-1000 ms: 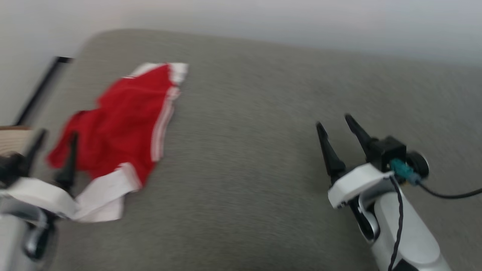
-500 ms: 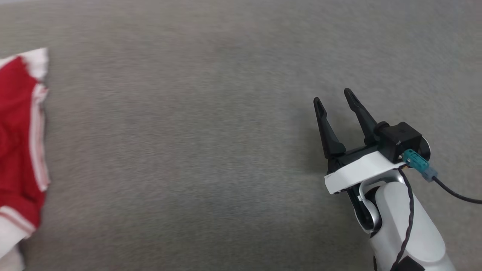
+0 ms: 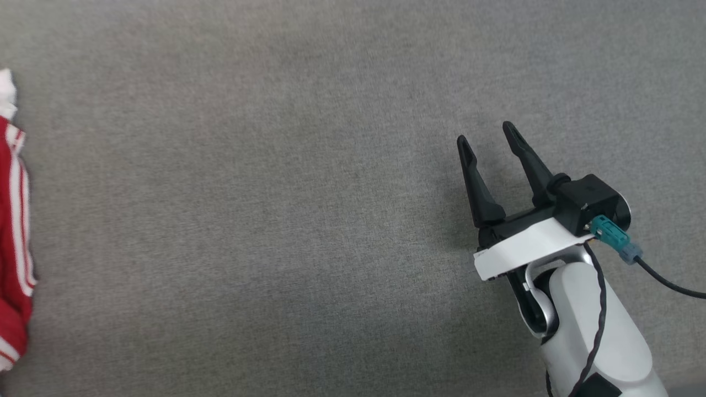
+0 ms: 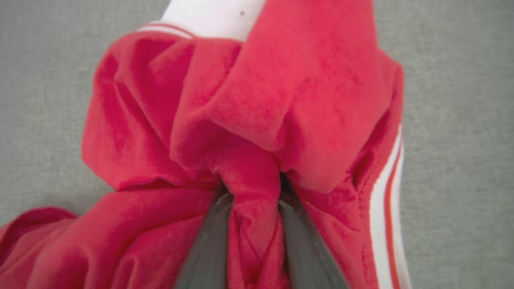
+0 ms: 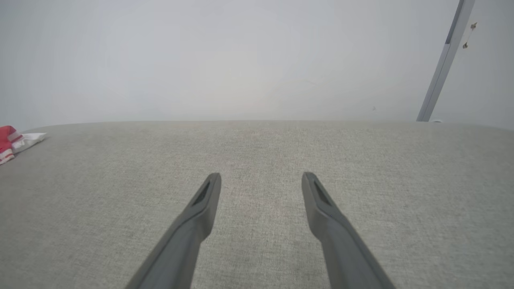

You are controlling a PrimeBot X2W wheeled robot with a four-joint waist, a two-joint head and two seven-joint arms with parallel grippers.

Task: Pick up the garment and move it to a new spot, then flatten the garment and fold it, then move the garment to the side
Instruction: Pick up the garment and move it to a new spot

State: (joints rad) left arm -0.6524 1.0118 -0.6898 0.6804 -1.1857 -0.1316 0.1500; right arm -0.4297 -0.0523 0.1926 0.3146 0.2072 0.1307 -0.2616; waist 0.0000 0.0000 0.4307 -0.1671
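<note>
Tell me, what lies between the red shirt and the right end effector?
Nothing: in the head view, bare grey surface separates the garment from the right end effector.

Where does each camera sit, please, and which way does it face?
Head view: on the head, facing down at the grey surface; open right gripper lower right.
Left wrist view: left wrist, facing the garment; left gripper pinching a red fold.
Right wrist view: right wrist, facing across the surface to a pale wall; own fingers apart.
Shared: the garment, in all three.
</note>
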